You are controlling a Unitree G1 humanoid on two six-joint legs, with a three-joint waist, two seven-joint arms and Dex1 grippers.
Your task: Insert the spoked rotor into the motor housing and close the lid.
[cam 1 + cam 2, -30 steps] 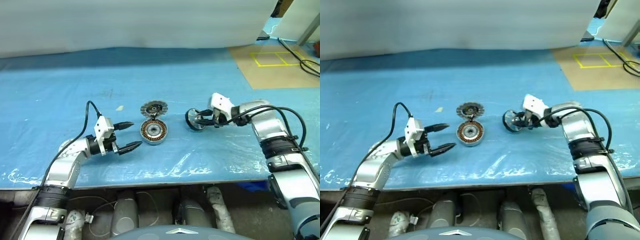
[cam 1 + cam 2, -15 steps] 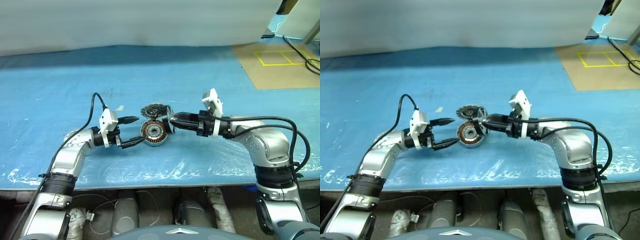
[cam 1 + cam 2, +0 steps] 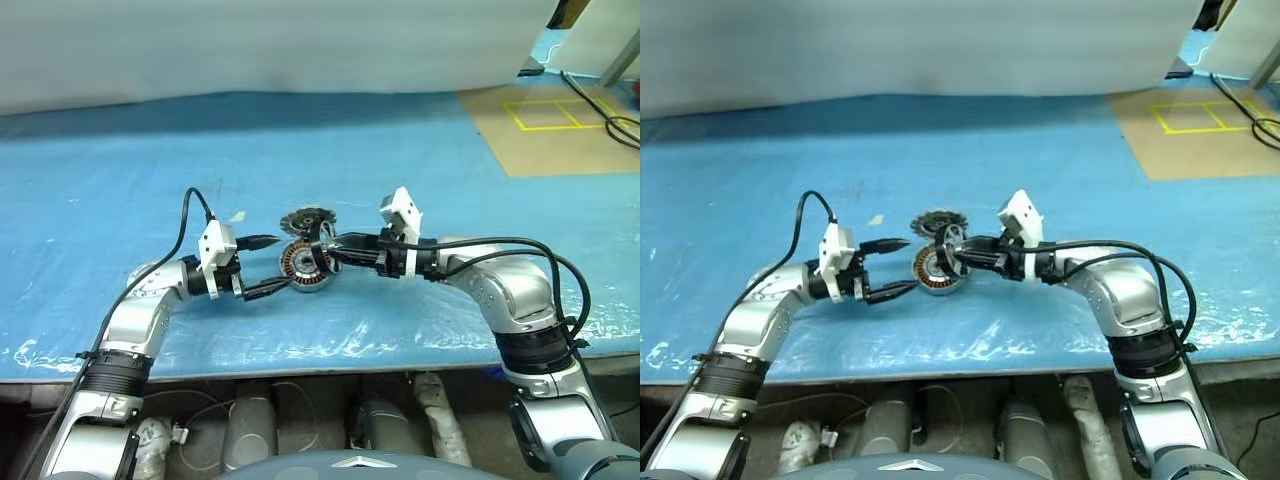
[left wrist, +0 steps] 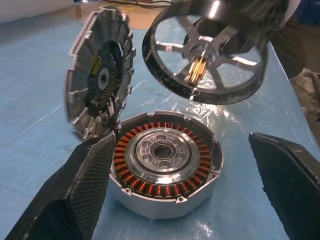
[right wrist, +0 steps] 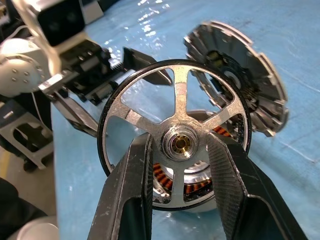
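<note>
From the left eye view I am seeing the right gripper (image 3: 326, 250) gripping the spoked rotor (image 3: 321, 251) at frame centre, just above the motor housing (image 3: 303, 267) on the blue bench (image 3: 420, 180); the rotor is showing edge-on here, its spokes hard to make out. The left gripper (image 3: 268, 264) is sitting left of centre, fingers spread wide around nothing.

In the left wrist view the housing (image 4: 165, 162) is lying low in the centre, copper windings ringing a silver core. Its hinged lid (image 4: 97, 92) is standing open at upper left. The rotor (image 4: 205, 50) is hanging tilted at top, partly cut off.

In the right wrist view my fingers (image 5: 131, 190) are pinching the rotor's (image 5: 175, 137) hub, hiding most of the housing (image 5: 192, 187) behind.
</note>
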